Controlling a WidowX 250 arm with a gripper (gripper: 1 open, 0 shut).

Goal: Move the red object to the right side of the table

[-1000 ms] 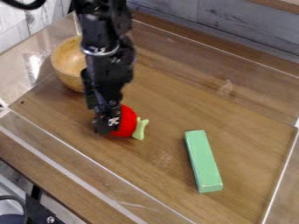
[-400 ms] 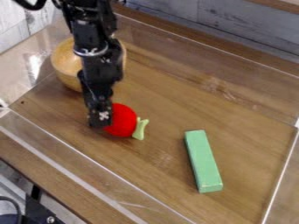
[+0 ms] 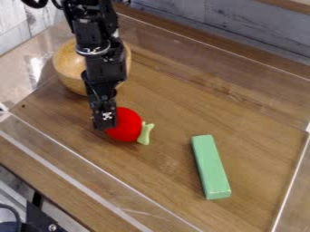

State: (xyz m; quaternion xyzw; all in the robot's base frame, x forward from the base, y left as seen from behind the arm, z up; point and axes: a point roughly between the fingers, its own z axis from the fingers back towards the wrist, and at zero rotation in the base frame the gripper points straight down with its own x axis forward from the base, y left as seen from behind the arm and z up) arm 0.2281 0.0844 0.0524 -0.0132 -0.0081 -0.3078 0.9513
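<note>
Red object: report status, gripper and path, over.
Gripper open, pointing down at red object's left edge. Red object on table, left of centre, not held. Green block lies to its right.

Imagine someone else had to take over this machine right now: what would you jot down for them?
Gripper: open, pointing down at the left edge of the red object, no grip visible.
Red object: on the table, left of centre, pale stem toward the green block. Wooden bowl sits behind the arm.
Done: the approach only.
Left: grasp the red object, carry it to the table's right side, release.
</note>
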